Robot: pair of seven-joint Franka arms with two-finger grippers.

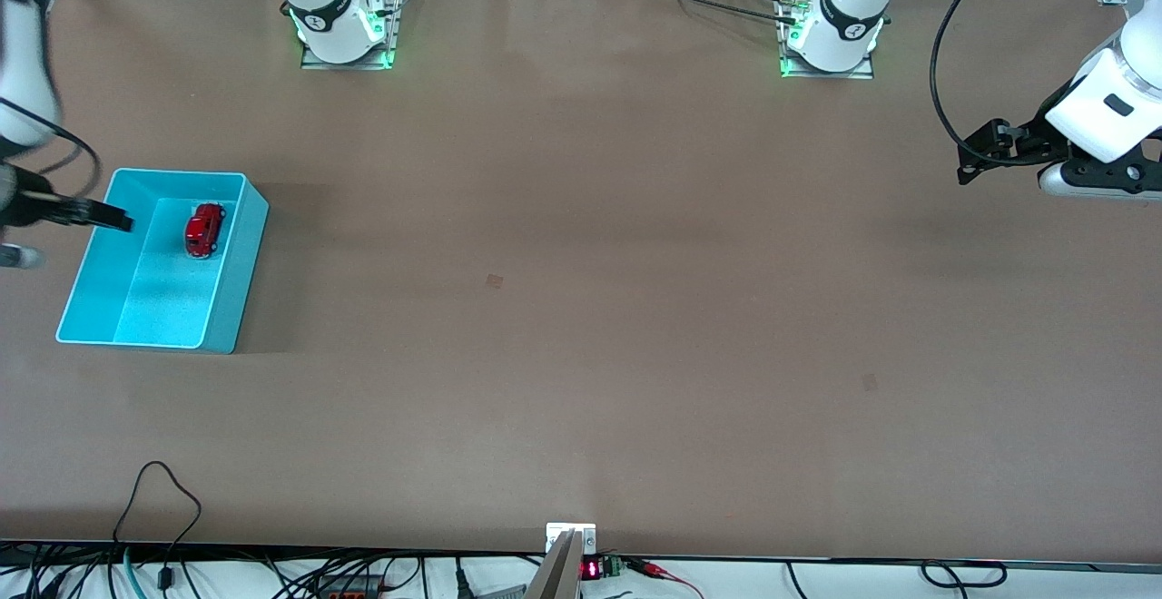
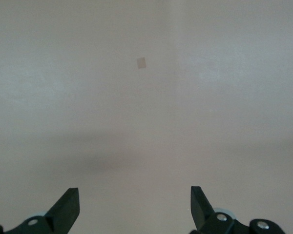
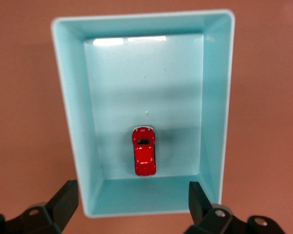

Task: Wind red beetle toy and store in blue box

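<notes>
The red beetle toy [image 1: 204,230] is a tiny glossy red car with a rounded body, a dark window, pale trim at its ends and dark wheels. It sits on the floor of the blue box [image 1: 231,295], a turquoise bin with sloping walls and a pale rim, at about nine o'clock on the worktop [image 1: 581,327] in the front view, toward the right arm's end. The car lies in the box's half farther from the front camera. The right hand [image 3: 133,200] hangs over the box, fingers spread wide and empty. The left hand [image 2: 135,204] waits over bare worktop at about three o'clock, also open and empty.
</notes>
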